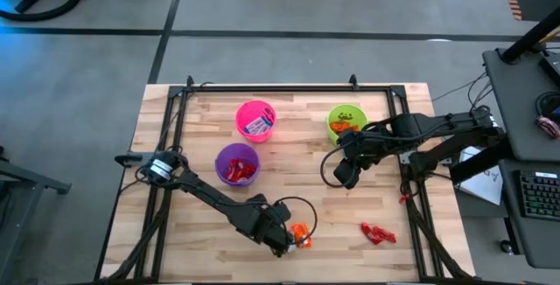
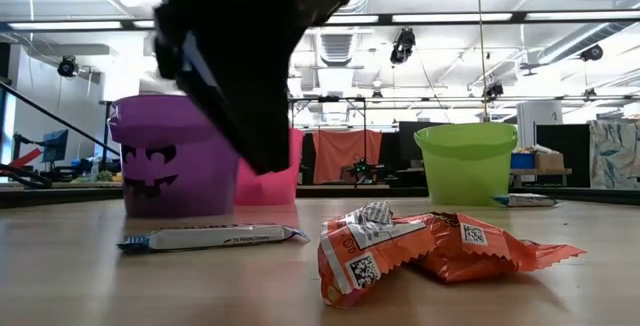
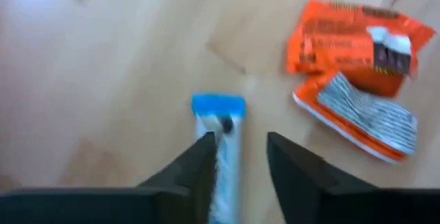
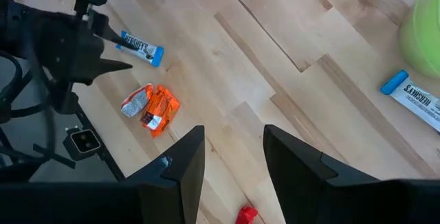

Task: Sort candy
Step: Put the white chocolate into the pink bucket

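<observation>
Left gripper low at table's near edge, fingers parted, straddling blue bar flat on wood beside orange candy. Grasp step: close, lift, carry to pink cup. Right gripper parted, empty, waiting near green cup.

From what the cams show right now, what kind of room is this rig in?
Most likely a robotics lab or workshop: a wooden table on a metal frame on grey concrete floor, a side desk with a keyboard, and open ceiling strip lights over cluttered benches.

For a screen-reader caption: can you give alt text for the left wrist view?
The left tool, fingers apart, hangs over a blue-and-white candy bar lying on the wooden table. Two orange-wrapped candies lie together beside it.
</observation>
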